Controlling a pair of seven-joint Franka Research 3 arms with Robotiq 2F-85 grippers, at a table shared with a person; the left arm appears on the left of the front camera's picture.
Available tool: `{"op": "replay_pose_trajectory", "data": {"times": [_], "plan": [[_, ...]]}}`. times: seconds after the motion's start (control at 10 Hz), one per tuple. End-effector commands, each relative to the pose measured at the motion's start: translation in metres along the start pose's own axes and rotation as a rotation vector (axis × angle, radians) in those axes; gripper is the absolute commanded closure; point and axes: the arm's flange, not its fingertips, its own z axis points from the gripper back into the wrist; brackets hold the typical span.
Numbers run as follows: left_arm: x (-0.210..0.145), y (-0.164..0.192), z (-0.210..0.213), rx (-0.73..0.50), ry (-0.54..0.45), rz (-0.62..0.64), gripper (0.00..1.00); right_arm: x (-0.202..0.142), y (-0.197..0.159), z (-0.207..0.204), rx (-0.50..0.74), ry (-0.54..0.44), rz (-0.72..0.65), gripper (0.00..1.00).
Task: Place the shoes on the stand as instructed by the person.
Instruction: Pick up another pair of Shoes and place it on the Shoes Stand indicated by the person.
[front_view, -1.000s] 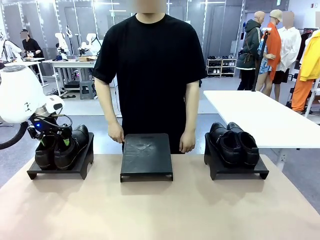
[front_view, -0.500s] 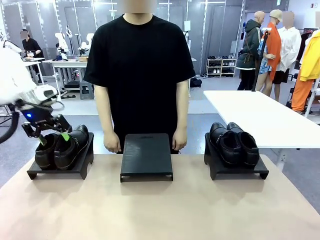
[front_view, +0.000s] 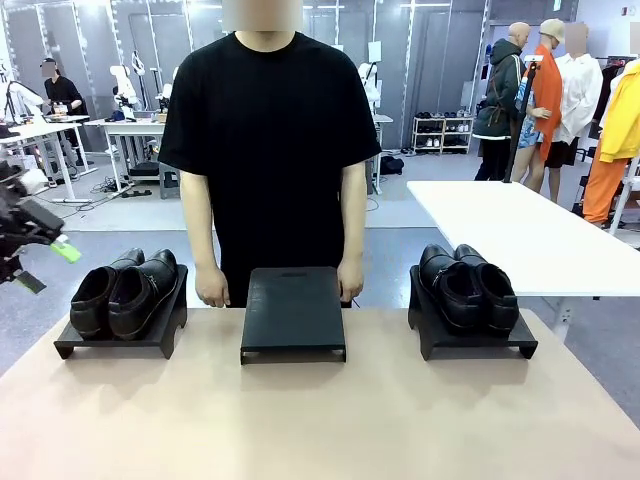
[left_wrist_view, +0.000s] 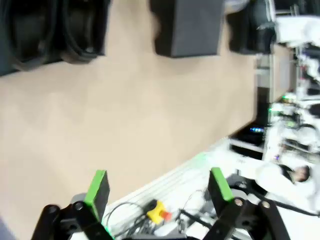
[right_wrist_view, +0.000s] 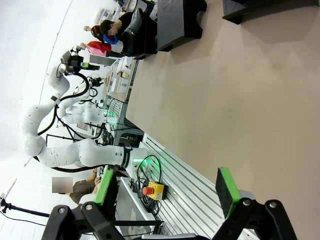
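Person (front_view: 270, 150): plain black short-sleeved T-shirt; grippers: black fingers (right_wrist_view: 107, 187), green pads

Shoes (front_view: 125, 293): black leather, slight gloss. Stands (front_view: 293, 312): matt black, plastic-looking, middle top scuffed. Table (front_view: 320, 410): smooth matt tan. T-shirt (front_view: 270, 150): plain black cloth. Gripper pads (right_wrist_view: 226, 191): matt green.

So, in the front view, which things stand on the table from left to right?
Left pair of glossy black leather shoes on a black stand → bare flat black stand → right pair of black shoes on a black stand.
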Motion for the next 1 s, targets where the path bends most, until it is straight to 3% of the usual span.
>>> {"op": "replay_pose_trajectory", "data": {"times": [0.0,0.3,0.7,0.9], "plan": [[-0.025,0.049,0.006,-0.267,-0.044,-0.046,0.0,-0.002,0.0,0.002,0.006,0.002,0.017,0.0],[-0.068,0.119,0.018,-0.587,-0.093,-0.136,0.0,-0.002,0.0,0.002,0.006,0.002,0.017,0.0],[-0.11,0.181,0.02,-0.728,-0.223,-0.096,0.0,-0.002,0.0,0.002,0.006,0.002,0.017,0.0],[-0.105,0.184,0.026,-0.718,-0.226,-0.089,0.0,-0.002,0.0,0.002,0.006,0.002,0.017,0.0]]}}
